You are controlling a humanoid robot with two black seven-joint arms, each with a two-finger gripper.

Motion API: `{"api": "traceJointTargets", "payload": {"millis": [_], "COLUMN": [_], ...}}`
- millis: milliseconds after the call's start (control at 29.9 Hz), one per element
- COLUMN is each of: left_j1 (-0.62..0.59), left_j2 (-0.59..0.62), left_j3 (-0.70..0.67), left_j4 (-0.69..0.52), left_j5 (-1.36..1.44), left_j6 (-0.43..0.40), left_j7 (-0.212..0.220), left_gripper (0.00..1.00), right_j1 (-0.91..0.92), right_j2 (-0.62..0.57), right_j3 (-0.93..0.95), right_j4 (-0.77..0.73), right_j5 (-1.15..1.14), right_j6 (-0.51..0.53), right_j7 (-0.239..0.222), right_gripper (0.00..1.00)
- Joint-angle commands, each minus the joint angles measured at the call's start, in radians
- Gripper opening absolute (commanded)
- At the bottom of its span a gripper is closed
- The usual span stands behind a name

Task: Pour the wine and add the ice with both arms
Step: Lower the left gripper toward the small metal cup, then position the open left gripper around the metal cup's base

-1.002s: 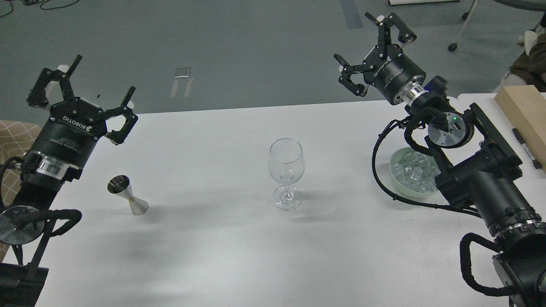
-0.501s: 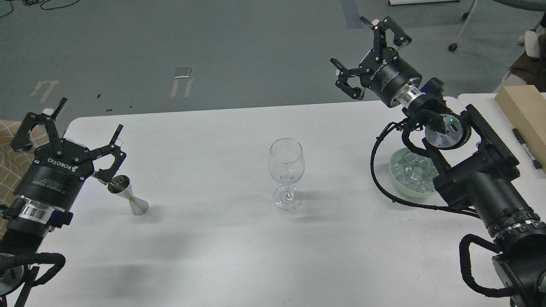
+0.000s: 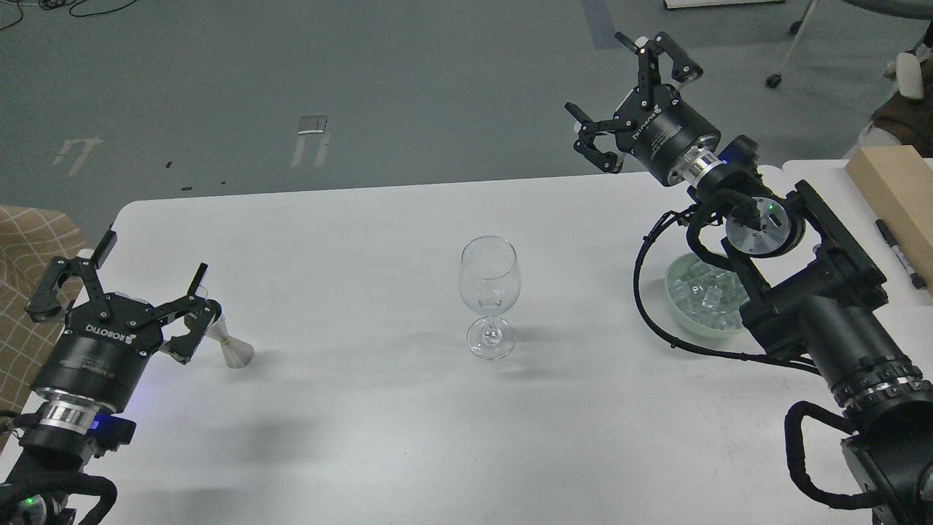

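An empty clear wine glass point(image 3: 489, 295) stands upright at the middle of the white table point(image 3: 379, 437). A steel jigger point(image 3: 229, 346) stands at the left; its top is hidden behind my left gripper point(image 3: 124, 288), which is open and raised, just left of the jigger. A pale green bowl point(image 3: 685, 317) at the right holds several clear ice cubes point(image 3: 701, 293), partly hidden by my right arm. My right gripper point(image 3: 627, 95) is open and empty, raised beyond the table's far edge.
A wooden block point(image 3: 893, 191) and a black marker point(image 3: 898, 251) lie at the far right. A tan checked chair point(image 3: 29, 248) stands beyond the left edge. The grey floor lies behind the table.
My left gripper has come down and towards me, still raised, now covering the jigger's top in my view. My right gripper has barely moved.
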Motion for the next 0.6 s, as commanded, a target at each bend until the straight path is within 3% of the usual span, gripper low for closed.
{"api": "traceJointTargets", "payload": {"millis": [0, 568], "left_j1": [0.028, 0.161], "left_j2": [-0.009, -0.121], "left_j3": [0.001, 0.01], "left_j4": [-0.008, -0.049], "left_j5": [0.0, -0.001], "left_j6": [-0.003, 0.0], "left_j7": [0.008, 0.063], "left_gripper": [0.98, 0.97], "right_j1": [0.0, -0.007], "right_j2": [0.0, 0.0], "right_j3": [0.0, 0.0], "right_j4": [-0.001, -0.001], "right_j5": [0.001, 0.001], "right_j6": [-0.006, -0.008], "right_j7": [0.0, 0.0], "right_gripper": [1.0, 1.0]}}
